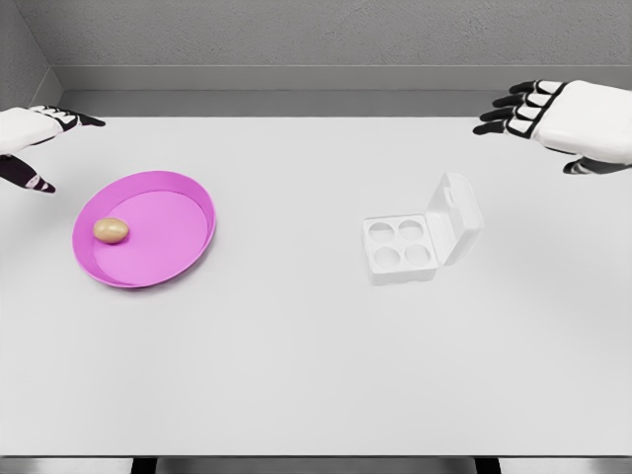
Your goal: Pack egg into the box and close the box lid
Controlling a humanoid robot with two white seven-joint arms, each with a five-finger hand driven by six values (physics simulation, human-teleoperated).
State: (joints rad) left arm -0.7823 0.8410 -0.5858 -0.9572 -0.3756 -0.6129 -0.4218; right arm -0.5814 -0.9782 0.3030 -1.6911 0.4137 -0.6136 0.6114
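The table (296,375) holds a pink plate (188,259) cradling the egg (111,230), well apart from the open-lidded box (400,252), while left hand (30,138) and right hand (563,123) hover empty, fingers spread.

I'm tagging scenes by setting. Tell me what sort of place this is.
Probably a bare simulated test bench, not a real kitchen: a plain white table against a grey wall, holding only a round magenta plate with one tan egg and an open white four-cup egg box.
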